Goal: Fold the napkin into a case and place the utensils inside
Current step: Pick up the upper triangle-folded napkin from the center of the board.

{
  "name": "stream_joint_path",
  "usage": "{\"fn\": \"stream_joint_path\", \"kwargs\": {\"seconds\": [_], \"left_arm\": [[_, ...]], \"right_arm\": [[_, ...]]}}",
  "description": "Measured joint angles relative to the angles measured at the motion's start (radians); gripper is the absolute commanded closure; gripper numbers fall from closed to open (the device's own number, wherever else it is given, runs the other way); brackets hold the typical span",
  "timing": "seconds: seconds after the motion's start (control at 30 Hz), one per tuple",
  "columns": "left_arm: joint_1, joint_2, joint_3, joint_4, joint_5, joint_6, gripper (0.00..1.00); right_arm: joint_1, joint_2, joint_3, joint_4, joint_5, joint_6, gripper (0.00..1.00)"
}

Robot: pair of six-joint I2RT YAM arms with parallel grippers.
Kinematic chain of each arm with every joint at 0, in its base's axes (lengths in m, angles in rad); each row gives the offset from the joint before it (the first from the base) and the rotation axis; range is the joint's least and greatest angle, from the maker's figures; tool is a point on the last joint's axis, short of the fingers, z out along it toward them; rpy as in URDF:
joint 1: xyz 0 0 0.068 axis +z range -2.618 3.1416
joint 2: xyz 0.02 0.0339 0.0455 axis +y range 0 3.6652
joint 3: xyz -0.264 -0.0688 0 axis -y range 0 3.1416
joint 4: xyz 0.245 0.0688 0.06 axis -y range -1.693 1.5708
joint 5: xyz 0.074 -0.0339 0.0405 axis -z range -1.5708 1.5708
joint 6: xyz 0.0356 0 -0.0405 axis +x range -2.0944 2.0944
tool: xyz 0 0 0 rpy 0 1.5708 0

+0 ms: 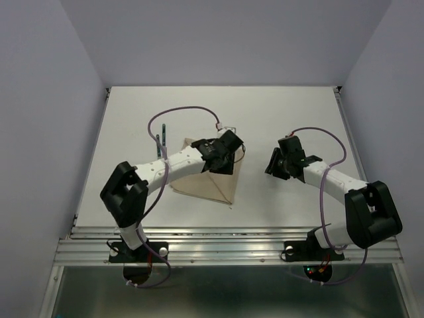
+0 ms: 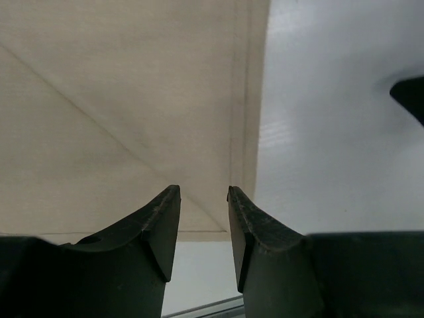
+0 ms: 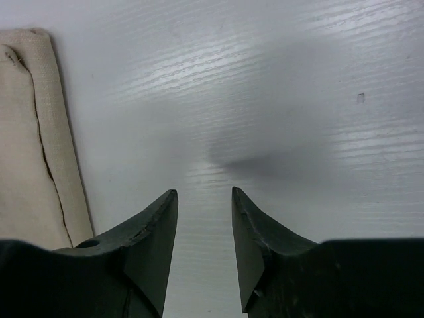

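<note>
Two grippers, jaws parted, nothing gripped. Left gripper (image 2: pixel 203 192) hangs over the hemmed edge of the napkin (image 1: pixel 209 182), which lies as a square with a diagonal crease, left of centre on the table (image 1: pixel 285 112). Right gripper (image 3: pixel 204 193) over tabletop just beside the cloth; utensils (image 1: pixel 159 142) at its far-left corner.

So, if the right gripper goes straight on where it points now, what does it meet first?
The right gripper would probably meet the white table first; the napkin lies off to the side of its line.
</note>
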Motion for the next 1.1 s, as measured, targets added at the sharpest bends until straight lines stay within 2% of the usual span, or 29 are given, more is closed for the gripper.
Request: {"fn": "stream_joint_path", "kwargs": {"seconds": [0.07, 0.17, 0.3, 0.43, 0.93, 1.1], "left_arm": [[-0.074, 0.043, 0.011, -0.011, -0.025, -0.024, 0.53], [-0.16, 0.125, 0.031, -0.031, -0.059, -0.053, 0.45], [-0.23, 0.207, 0.043, -0.068, -0.11, -0.085, 0.42], [-0.269, 0.219, 0.043, -0.084, -0.121, -0.098, 0.42], [-0.302, 0.249, 0.043, -0.085, -0.125, -0.11, 0.59], [-0.31, 0.262, 0.042, -0.085, -0.128, -0.111, 0.6]], "right_arm": [[-0.015, 0.002, 0.0, 0.0, -0.007, -0.008, 0.52], [-0.027, 0.002, 0.0, 0.001, -0.014, -0.016, 0.5], [-0.037, 0.002, 0.0, 0.002, -0.015, -0.027, 0.48], [-0.043, 0.002, 0.0, 0.002, -0.015, -0.036, 0.48], [-0.043, 0.002, -0.003, 0.003, -0.019, -0.04, 0.47], [-0.043, 0.002, -0.003, 0.003, -0.021, -0.042, 0.47]]}}
